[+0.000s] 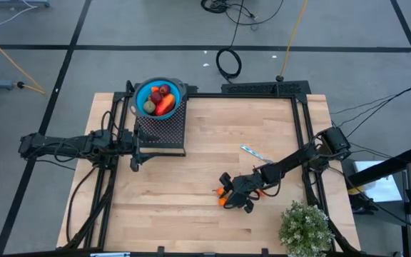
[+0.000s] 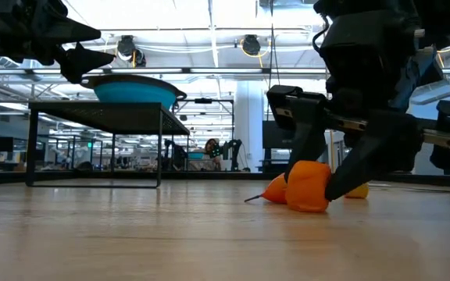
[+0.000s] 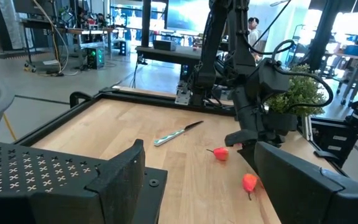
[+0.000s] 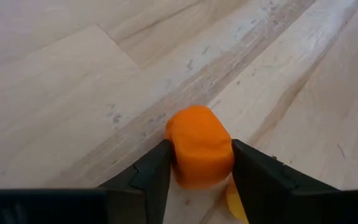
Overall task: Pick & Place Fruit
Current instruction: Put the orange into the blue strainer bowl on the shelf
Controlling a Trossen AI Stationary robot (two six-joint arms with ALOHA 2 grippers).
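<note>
One small orange fruit (image 4: 199, 146) is being pinched between the right gripper (image 4: 199, 167) jaws; centring should be checked before lifting.

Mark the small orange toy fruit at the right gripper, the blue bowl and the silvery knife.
Small orange toy fruit (image 4: 199, 144), right wrist view: its top face.
Round blue bowl (image 1: 141, 93), high view: left rim.
Thin silvery knife (image 1: 256, 153), high view: mid-blade.
</note>
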